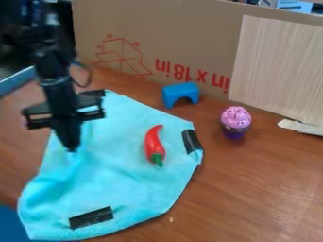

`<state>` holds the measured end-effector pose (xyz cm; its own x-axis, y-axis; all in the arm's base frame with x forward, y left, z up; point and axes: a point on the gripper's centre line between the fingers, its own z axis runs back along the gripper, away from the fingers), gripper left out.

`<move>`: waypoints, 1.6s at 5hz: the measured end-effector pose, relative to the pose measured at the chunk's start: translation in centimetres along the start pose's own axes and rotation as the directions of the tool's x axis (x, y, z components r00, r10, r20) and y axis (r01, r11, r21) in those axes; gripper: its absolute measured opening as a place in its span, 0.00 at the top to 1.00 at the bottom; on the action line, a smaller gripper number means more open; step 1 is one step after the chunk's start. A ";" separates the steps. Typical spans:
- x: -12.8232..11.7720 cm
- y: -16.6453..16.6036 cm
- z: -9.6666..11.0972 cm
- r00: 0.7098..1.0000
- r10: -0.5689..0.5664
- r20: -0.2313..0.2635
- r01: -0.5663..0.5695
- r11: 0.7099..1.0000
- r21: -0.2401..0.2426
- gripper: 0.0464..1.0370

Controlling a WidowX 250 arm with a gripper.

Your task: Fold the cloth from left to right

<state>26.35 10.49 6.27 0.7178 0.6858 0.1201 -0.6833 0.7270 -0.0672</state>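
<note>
Blue cloth (120, 175): likely fold step.
The gripper is nearly closed; next, fold toward the counter's (259, 189) right side.

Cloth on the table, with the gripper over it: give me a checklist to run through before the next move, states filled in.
- Gripper at the cloth's image-left part: ok
- Cloth gripped: cannot tell
- Cloth smooth near the gripper: not ok, rumpled
- Landing side free of objects: not ok, red chili pepper lies there
- Toy cupcake off the cloth: ok
</note>
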 end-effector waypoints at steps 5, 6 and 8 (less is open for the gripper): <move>-1.6 -10.6 1.1 1.000 -0.007 0.018 0.008 0.999 -0.045 0.99; -1.1 -12.2 2.4 1.000 0.016 0.026 -0.014 0.997 -0.072 0.99; -0.1 -13.9 0.8 0.999 0.048 0.021 -0.047 0.998 -0.050 0.96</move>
<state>35.63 0.27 7.93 0.6810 0.7194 0.1370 -0.7090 0.6945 -0.1222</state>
